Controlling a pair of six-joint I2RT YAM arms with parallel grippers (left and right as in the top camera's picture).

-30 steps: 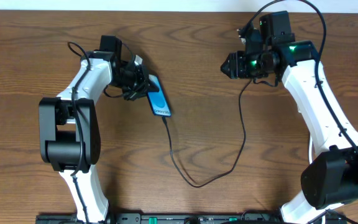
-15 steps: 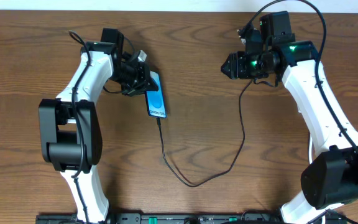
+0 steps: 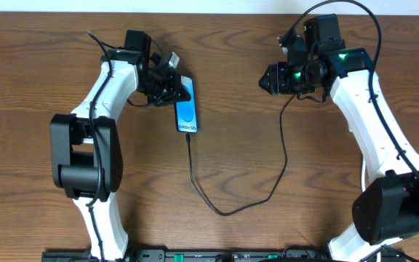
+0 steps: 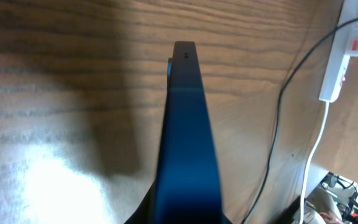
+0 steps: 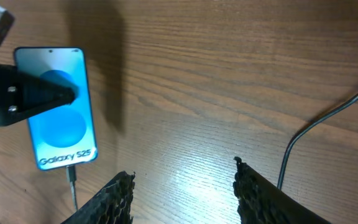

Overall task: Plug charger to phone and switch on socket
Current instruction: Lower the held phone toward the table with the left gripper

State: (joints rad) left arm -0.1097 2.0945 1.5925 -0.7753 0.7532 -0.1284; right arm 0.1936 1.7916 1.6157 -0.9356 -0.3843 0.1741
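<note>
Held the phone [image 3: 186,110] by its upper left edge in the left gripper [image 3: 172,89], fingers clamped on it (seen edge-on from the left wrist). Found the charger [image 3: 190,160] plugged into the phone's lower end, looping away below and to its right. Found the right gripper [image 5: 182,174] well right of the phone, jaws partly spread, holding nothing. Spotted the socket [image 4: 336,68] beyond the phone's far end.

The phone [image 5: 58,109] is showing "Galaxy S25" in dark letters on its light blue screen, near the screen's lower edge in the right wrist view. Overhead, the same line is appearing too small to read.
</note>
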